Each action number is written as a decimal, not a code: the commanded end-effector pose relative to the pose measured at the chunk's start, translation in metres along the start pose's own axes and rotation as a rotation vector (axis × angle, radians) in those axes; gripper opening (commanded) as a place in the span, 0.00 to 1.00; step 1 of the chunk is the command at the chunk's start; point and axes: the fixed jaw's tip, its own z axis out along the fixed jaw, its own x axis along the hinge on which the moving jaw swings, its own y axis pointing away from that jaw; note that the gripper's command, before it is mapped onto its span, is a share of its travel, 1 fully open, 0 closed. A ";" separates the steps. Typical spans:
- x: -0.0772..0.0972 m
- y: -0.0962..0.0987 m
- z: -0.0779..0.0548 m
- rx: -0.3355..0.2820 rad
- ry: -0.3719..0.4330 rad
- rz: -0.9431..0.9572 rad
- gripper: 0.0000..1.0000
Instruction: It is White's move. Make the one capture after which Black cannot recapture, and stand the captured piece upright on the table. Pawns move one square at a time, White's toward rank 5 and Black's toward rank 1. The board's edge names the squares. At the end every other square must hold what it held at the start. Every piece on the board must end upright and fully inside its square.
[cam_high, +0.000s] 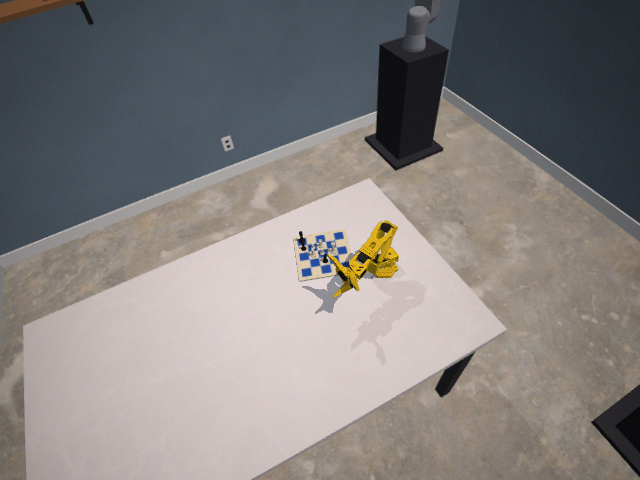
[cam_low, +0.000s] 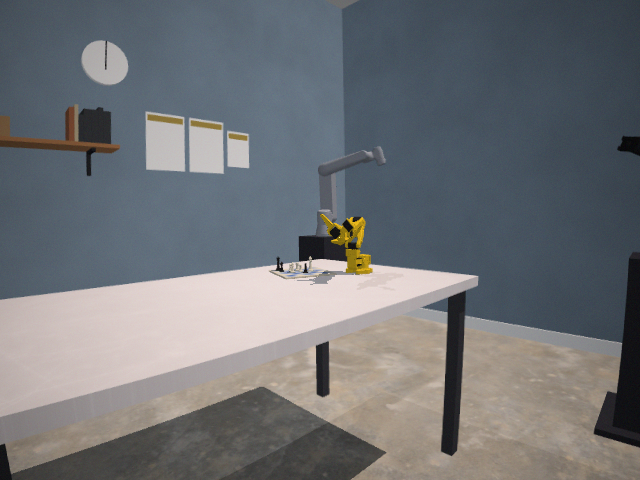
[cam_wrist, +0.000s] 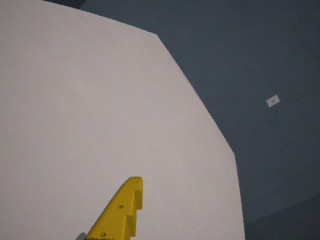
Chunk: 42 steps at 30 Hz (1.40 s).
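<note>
The end effector (cam_high: 333, 275) (cam_low: 326, 227), gaping wide and gripping nothing, hangs above the counter (cam_high: 206, 335) (cam_low: 206, 320) just right of the board (cam_high: 306, 279) (cam_low: 287, 277), where its spread jaws, lowered among the crowded pieces, could topple a neighbour.
</note>
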 end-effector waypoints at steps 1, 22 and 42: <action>0.009 -0.018 -0.004 0.048 0.055 0.051 0.93; 0.082 -0.076 -0.053 0.281 0.432 0.348 0.78; 0.129 -0.099 -0.136 0.607 0.751 0.681 0.63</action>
